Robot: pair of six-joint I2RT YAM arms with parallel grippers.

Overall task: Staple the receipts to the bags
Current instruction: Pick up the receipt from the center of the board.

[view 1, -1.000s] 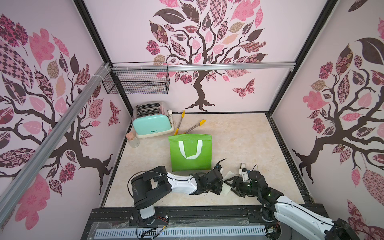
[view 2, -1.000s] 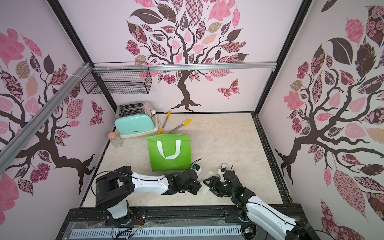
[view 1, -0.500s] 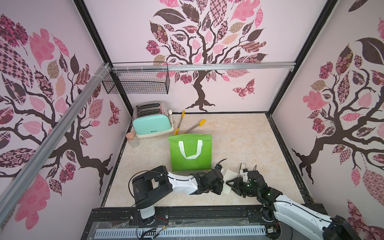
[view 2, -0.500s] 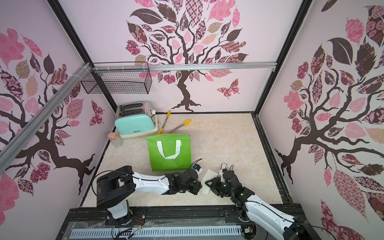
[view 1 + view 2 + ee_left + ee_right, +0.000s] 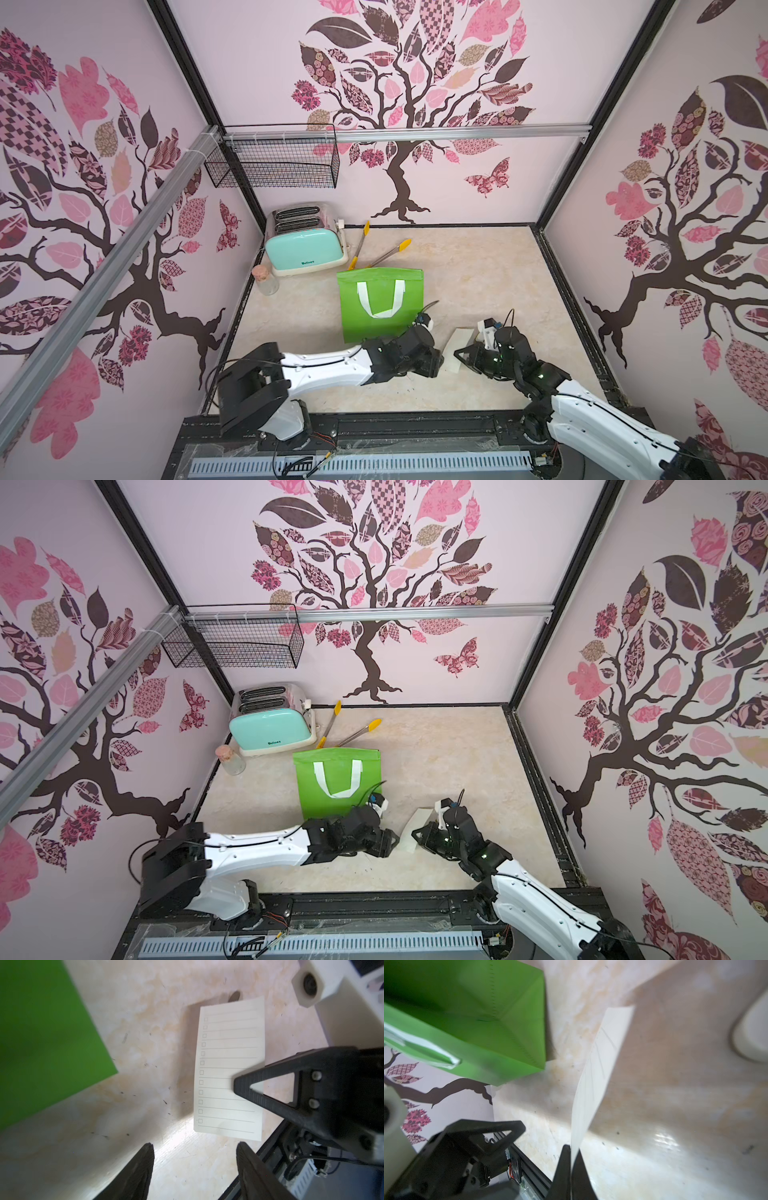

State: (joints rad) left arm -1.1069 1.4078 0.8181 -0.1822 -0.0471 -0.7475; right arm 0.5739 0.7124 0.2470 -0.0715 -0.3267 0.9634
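Grip check: right pincer [image 5: 572,1150] clamped on receipt [image 5: 598,1076] edge, slip lifted off table [image 5: 478,270], at 4 o'clock of bag [image 5: 382,307]. The left pincer [image 5: 194,1147] is wide, empty. Best: carry toward 10 o'clock, lay flat overlapping bag edge; floppy paper, go slow.

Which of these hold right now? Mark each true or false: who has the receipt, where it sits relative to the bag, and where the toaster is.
1. The right pincer is shut on the receipt. True.
2. The left pincer grips the receipt too. False: its jaws stand open with nothing between them.
3. The receipt lies on the green bag. False: it is held beside the bag, apart from it, over bare table.
4. The toaster stands farther back than the green bag. True.
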